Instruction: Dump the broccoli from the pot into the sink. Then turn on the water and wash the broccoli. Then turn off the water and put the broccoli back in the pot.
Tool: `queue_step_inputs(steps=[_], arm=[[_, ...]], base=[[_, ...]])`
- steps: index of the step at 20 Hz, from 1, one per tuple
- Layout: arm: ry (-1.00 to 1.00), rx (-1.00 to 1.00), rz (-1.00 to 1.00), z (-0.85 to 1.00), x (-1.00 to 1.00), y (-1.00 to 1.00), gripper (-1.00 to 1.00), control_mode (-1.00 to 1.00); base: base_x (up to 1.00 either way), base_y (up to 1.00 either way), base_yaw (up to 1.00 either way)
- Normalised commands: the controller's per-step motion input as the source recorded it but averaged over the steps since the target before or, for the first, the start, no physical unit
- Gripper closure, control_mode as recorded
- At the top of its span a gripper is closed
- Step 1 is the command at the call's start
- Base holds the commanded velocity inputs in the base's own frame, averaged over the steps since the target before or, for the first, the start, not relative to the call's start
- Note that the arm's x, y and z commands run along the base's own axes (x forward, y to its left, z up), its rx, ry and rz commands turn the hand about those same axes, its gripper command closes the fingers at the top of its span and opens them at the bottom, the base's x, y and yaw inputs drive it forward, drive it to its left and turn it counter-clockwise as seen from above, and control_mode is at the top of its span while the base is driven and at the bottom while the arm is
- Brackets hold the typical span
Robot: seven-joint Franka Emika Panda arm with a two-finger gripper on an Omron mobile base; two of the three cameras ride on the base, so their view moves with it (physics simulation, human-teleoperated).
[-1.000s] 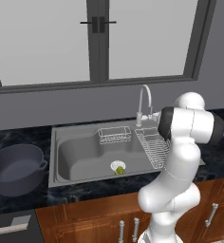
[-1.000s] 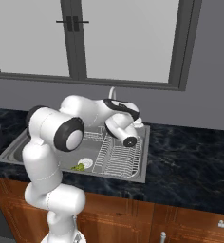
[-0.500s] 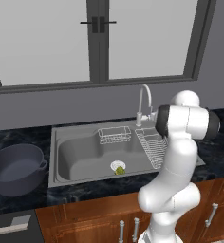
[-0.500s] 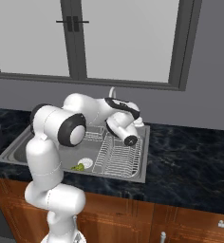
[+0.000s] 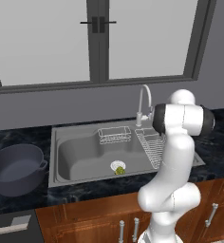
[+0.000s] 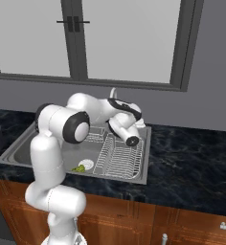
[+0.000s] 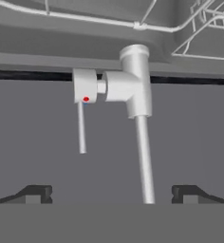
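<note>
I judge the dump done: the tiny yellow-green broccoli floret (image 5: 119,170) lies in the grey steel sink (image 5: 76,154) just beside its drain. Washing and return remain. My gripper (image 7: 112,193), spread wide and empty, faces the chrome faucet (image 7: 135,85); its thin lever (image 7: 80,126) lies parallel to the spout pipe.

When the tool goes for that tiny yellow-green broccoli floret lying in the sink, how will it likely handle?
The tiny yellow-green lumpy broccoli floret is probably light. Its lumpy, roundish shape may let it roll or skid on the smooth grey steel sink floor. Lying against the white-rimmed drain, it may need a careful pinch.
</note>
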Motion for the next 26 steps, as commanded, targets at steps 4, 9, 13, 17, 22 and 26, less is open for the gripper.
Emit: queue_step_inputs(steps=[4,9,13,17,22,26], arm=[[0.00,0.00,0.00,-0.03,0.22,0.00,-1.00,-1.00],[0.00,0.00,0.00,-0.03,0.25,0.00,-1.00,-1.00],[0.00,0.00,0.00,-0.08,0.23,0.00,-1.00,-1.00],[0.00,0.00,0.00,-0.11,0.27,0.00,-1.00,-1.00],[0.00,0.00,0.00,-0.09,0.26,0.00,-1.00,-1.00],[0.00,0.00,0.00,-0.09,0.28,0.00,-1.00,-1.00]], base=[[0.00,0.00,0.00],[0.00,0.00,0.00],[0.00,0.00,0.00],[0.00,0.00,0.00],[0.00,0.00,0.00],[0.00,0.00,0.00]])
